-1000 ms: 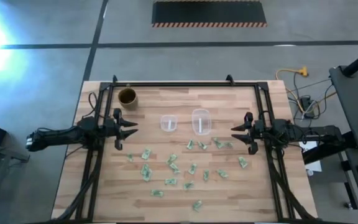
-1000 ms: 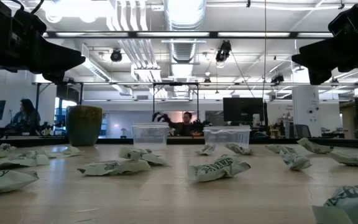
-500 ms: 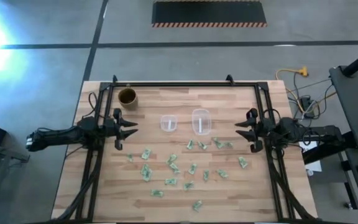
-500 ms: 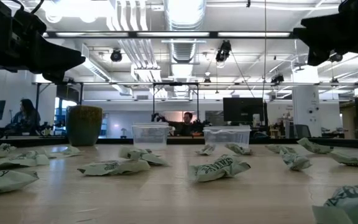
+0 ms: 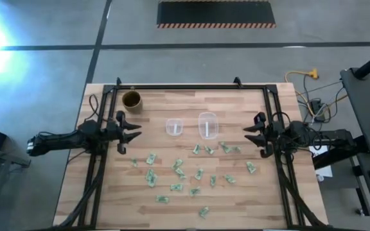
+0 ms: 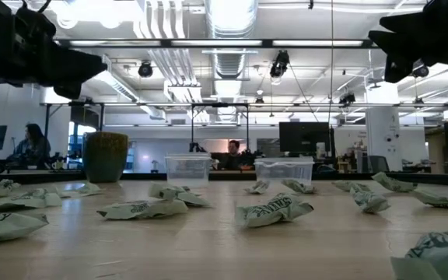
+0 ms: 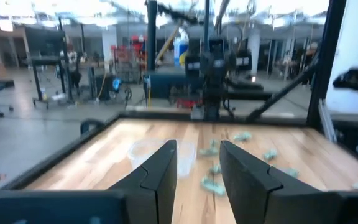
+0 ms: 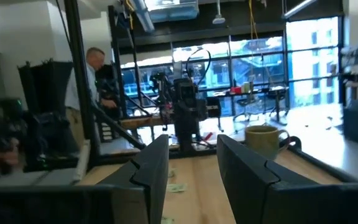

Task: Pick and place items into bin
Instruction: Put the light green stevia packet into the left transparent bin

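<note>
Nothing binned: wrappers (image 5: 191,170) lie scattered between both claws, tubs (image 5: 208,124) look empty. Left gripper (image 5: 135,131) and right gripper (image 5: 248,135) part-open, holding nothing, raised.

Green-and-white items (image 5: 180,171) — brown cup (image 5: 132,100)

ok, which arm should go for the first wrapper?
Probably right: its end effector, open and empty, is close to the wrappers near the larger tub. The left end effector has none as close.
</note>
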Controlling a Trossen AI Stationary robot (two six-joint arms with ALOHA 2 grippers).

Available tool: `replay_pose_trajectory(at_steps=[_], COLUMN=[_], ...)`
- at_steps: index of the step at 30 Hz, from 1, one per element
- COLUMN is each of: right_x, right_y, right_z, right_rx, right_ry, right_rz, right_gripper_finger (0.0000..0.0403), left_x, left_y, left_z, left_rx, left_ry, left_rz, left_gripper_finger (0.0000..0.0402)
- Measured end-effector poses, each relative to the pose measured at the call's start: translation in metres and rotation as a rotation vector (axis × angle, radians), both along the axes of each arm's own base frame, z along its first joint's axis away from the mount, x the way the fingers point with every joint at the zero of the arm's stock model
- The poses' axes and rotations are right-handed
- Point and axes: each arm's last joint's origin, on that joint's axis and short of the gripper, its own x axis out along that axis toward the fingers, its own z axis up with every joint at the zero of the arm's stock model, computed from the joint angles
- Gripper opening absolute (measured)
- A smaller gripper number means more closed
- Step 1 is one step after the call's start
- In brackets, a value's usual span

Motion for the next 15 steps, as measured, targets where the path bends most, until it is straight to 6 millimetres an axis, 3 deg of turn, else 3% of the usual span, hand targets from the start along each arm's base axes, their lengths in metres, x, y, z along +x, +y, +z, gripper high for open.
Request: replay_pose_trajectory(at_steps=[7,15], right_x=[0.0,0.002], right_y=[0.0,0.0], right_z=[0.0,-0.011], right_rx=[-0.068,-0.079], right_ry=[0.001,0.116], right_rz=[-0.019,-0.016], right_gripper_finger=[0.0128,0.0128], left_x=[-0.004,-0.005], left_y=[0.0,0.001], left_z=[0.021,0.026], left_rx=[0.022,0.05], left_ry=[-0.226,-0.265], left_rz=[0.0,0.043], left_gripper_finger=[0.0107,0.0107])
